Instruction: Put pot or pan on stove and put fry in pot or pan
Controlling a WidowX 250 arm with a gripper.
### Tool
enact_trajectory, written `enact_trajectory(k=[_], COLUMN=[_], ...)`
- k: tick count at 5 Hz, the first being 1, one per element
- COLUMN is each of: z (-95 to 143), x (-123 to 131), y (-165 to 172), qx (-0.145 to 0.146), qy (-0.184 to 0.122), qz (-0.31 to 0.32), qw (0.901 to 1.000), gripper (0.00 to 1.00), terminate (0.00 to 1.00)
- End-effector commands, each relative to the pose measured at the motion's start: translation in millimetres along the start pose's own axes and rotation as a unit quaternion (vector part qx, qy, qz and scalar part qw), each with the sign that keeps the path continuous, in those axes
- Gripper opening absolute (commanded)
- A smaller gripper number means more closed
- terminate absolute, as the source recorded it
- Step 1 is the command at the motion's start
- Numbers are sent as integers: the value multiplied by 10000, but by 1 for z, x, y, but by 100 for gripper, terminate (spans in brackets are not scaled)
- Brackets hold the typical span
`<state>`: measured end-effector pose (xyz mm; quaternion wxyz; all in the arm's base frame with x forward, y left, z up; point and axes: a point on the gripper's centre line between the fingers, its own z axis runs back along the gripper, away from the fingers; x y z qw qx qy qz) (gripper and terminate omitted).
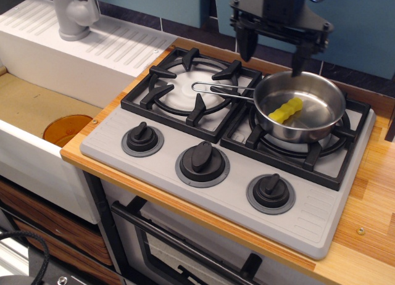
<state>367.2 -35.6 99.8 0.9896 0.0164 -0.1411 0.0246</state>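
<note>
The fry [286, 110] lies in the pan [300, 106] on the stove [210, 143]; my gripper [272, 55], fingers wide and empty, should lift straight clear

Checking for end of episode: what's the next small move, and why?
Probably none beyond lifting the gripper clear and stopping. The fry lies inside the pan, the pan sits on the right burner of the stove, and the fingers are spread apart, holding nothing, above the pan's far rim.
</note>
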Motion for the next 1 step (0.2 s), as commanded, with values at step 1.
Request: enact_trajectory(k=[1], z=[5], x=[17], y=[9], qx=[-120], qy=[-383], qz=[37], qw=[9992], gripper=[100], terminate=[100])
